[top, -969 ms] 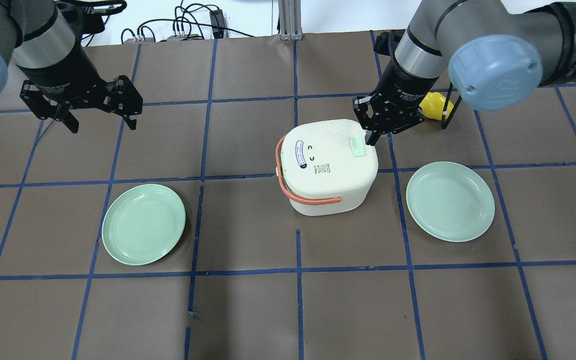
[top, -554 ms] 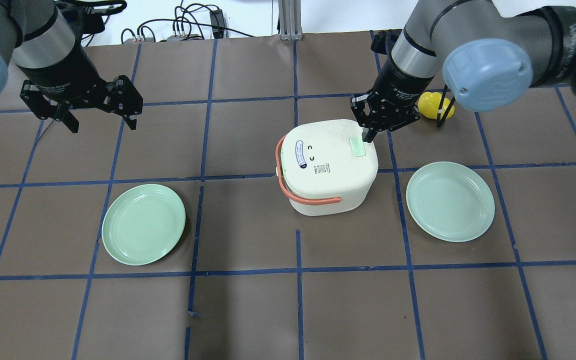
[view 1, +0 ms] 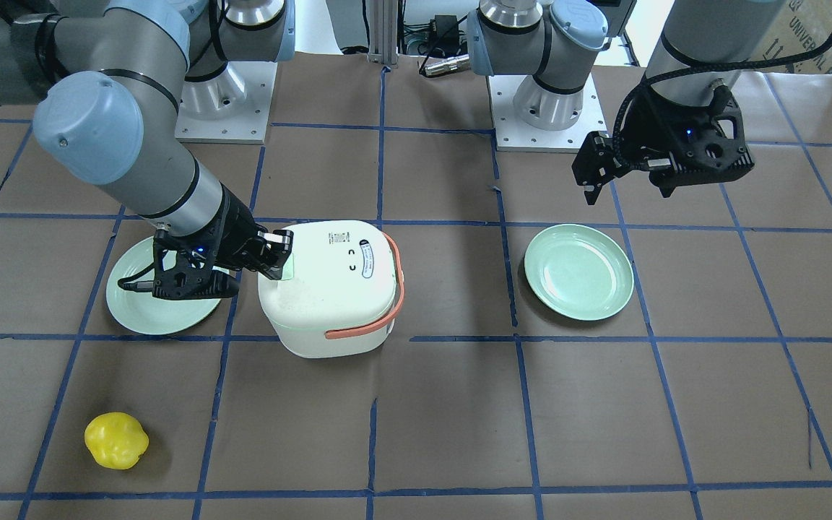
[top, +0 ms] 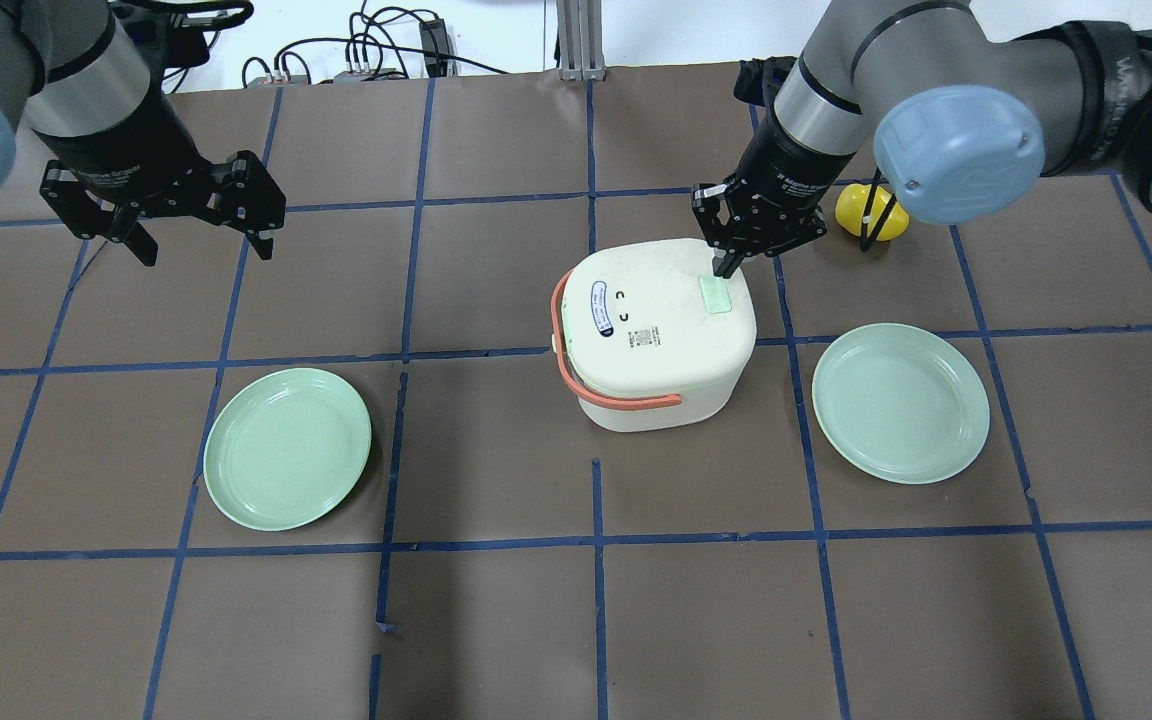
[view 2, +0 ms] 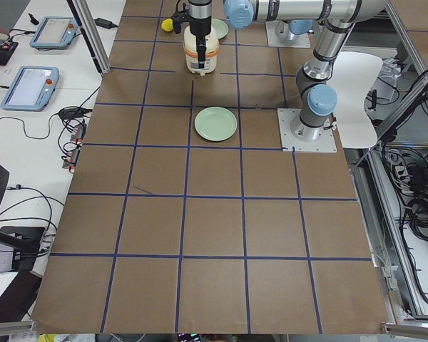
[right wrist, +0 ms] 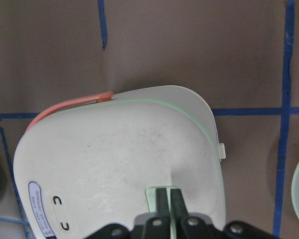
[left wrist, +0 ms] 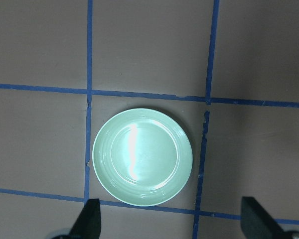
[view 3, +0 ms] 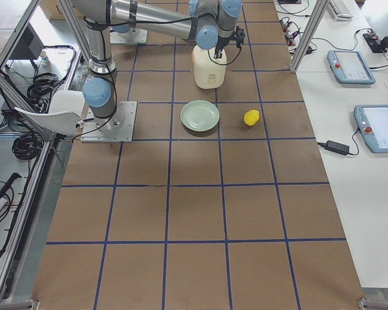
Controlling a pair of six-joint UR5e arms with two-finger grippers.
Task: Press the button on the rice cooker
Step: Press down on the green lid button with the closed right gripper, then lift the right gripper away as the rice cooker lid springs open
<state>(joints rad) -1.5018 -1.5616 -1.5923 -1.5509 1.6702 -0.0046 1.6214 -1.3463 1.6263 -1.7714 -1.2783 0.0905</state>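
A cream-white plastic rice cooker with an orange carrying handle (top: 656, 340) stands near the middle of the brown paper-covered desk marked with blue tape squares (top: 496, 620), its lid down. The right arm's fingers (right wrist: 163, 201) are pressed together with nothing between them. They point down at the lid, their tips on the far edge of the pale green rectangular button (top: 715, 296) near the cooker's right side. The left arm's fingers (left wrist: 91, 219) are spread wide and hold nothing; they hang above the desk well to the cooker's left. Below them lies a round light green plate (top: 287, 448). A second light green plate (top: 900, 402) lies just to the right of the cooker. A small, lumpy yellow object (view 1: 115, 440) sits on the desk beyond that plate, partly hidden behind the right arm in the overhead view.
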